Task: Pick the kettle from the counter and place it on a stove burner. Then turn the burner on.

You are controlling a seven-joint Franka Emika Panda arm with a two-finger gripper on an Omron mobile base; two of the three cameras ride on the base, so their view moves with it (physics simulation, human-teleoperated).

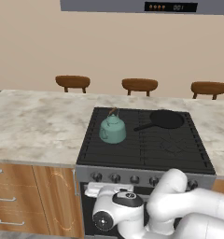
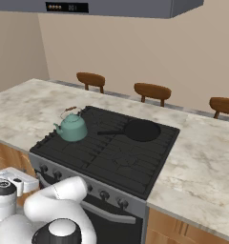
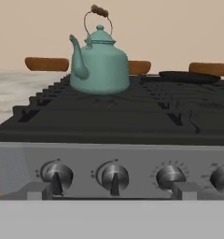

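The pincer (image 1: 101, 190) hangs low in front of the range, level with the row of knobs, and its two tips stand wide apart with nothing between them. In the hand view those tips sit at the bottom, one just under the far-left knob (image 3: 57, 176) and the other just under the third knob (image 3: 170, 176), so the second knob (image 3: 113, 177) lies straight ahead, between them.

The kettle (image 3: 99, 63) is already off the counter (image 1: 34, 123) and stands upright on the stove burner (image 1: 109, 140) at the front left, beyond the pincer and slightly left of its centre line. Further right and farther back lies the frying pan (image 1: 166, 119).

What could go wrong: four near-identical knobs face the hand, and I cannot tell from here which one serves the kettle's burner. Closing on the wrong one would light an empty grate or the one under the pan. A grip that lands off the knob's ridge could also slip instead of turning it.

The kettle's spout points left in the hand view; its long axis runs spout to back, across the pincer's line of approach, with the arched handle standing straight up.
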